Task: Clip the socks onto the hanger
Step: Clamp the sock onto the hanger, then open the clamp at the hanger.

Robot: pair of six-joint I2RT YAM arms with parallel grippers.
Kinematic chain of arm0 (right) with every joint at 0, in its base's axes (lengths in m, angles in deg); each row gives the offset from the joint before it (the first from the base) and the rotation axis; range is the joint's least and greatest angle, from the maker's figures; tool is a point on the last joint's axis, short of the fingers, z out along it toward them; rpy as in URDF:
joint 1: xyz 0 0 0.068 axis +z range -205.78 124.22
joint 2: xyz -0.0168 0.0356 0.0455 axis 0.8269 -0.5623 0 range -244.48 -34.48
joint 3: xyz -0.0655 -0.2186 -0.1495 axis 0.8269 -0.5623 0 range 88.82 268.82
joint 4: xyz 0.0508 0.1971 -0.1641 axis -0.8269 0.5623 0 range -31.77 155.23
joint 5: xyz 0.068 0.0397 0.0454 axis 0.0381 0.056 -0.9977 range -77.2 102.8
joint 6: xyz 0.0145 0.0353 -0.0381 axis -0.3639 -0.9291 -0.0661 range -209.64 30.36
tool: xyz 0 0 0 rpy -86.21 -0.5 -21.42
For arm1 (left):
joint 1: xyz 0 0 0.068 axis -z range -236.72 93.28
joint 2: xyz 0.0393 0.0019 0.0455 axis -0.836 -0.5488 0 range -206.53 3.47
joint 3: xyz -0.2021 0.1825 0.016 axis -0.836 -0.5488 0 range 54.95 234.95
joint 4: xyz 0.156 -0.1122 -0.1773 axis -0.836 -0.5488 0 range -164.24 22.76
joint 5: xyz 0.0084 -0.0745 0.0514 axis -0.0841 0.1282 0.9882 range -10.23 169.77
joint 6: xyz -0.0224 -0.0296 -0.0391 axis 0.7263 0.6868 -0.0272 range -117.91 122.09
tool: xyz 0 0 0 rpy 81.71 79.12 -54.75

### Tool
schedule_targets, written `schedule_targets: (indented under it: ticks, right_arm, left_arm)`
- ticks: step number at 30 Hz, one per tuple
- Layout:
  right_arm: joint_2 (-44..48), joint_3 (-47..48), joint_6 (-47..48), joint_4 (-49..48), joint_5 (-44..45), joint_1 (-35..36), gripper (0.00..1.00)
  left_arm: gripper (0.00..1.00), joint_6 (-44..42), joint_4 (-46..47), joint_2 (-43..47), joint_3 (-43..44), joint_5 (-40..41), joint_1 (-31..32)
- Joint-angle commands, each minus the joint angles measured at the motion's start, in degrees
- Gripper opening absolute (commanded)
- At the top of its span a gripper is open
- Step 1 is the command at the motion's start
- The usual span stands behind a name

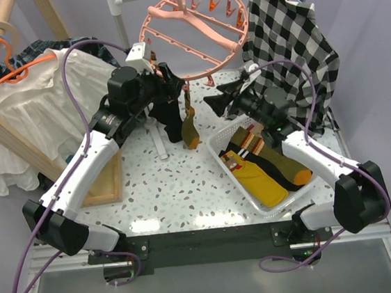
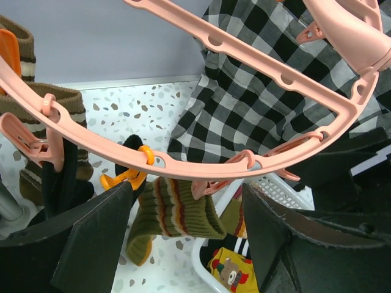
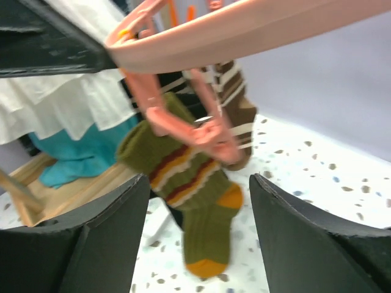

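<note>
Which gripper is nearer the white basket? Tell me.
Right. The right gripper sits just beyond the basket; the left gripper is further left, past the olive sock.

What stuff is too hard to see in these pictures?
- Top view: the right arm covers part of the basket, so its socks cannot be counted.
- Top view: the hanger hook is cut by the top edge.
- Right wrist view: the olive sock and its clip are blurred.
</note>
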Motion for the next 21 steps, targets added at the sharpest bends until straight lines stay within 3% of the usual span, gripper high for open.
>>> schedule_targets:
  ticks: [1, 12, 21]
  right_arm:
    - [-0.96, 5.34, 3.23, 1.90, -7.63, -2.75, 0.73]
    - [-9.23, 16.06, 2.18, -1.26, -19.32, -6.62, 0.79]
    - [-9.41, 15.90, -1.51, -3.63, -24.68, -6.53, 0.68]
  left_arm:
    - [0.76, -0.88, 2.70, 0.68, -0.18, 0.60, -0.06]
    - [0.76, -1.23, 1.47, 2.00, 0.43, 0.60, -0.06]
    - [0.77, -1.94, -0.46, 2.88, 2.54, 0.16, -0.06]
